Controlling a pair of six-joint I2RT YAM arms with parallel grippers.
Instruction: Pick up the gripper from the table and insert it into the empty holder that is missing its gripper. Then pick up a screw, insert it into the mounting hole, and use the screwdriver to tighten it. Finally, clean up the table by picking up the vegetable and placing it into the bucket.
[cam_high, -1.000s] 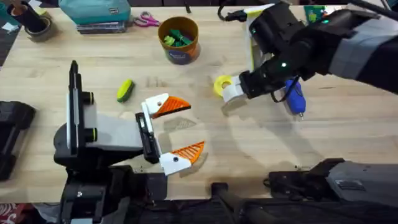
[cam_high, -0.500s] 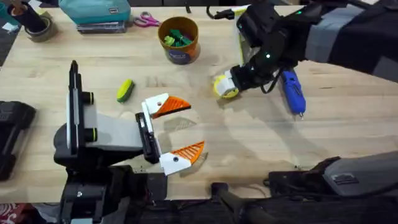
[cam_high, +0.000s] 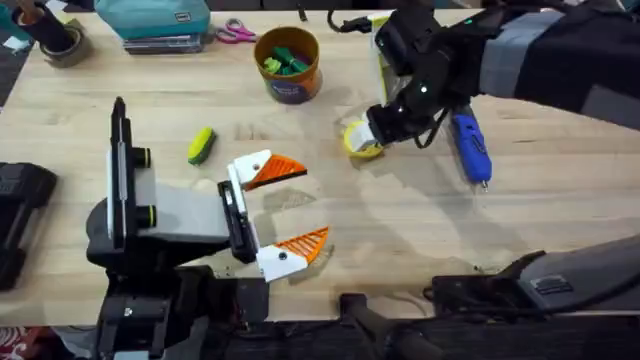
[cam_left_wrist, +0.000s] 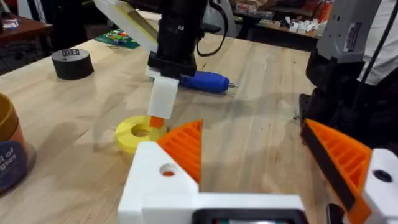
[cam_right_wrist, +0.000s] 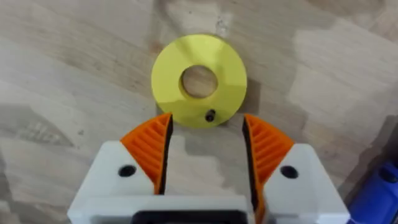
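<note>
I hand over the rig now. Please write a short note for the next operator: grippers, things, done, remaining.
Left gripper: open, orange tips on both fingers, so insertion looks done.
Right gripper: open, over the yellow spool, where a small screw lies.
Screwdriver lies on the table by the right arm.
Vegetable on the table, outside the bucket.
Left to do: pick screw, tighten, bin vegetable.

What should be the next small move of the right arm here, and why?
Probably a short descent with the fingers kept open. The right gripper hangs open just over the yellow spool, and a small dark screw lies on the spool's face near the gap between the orange pads. Lowering and centring on that screw seems the likely step before closing on it.
</note>
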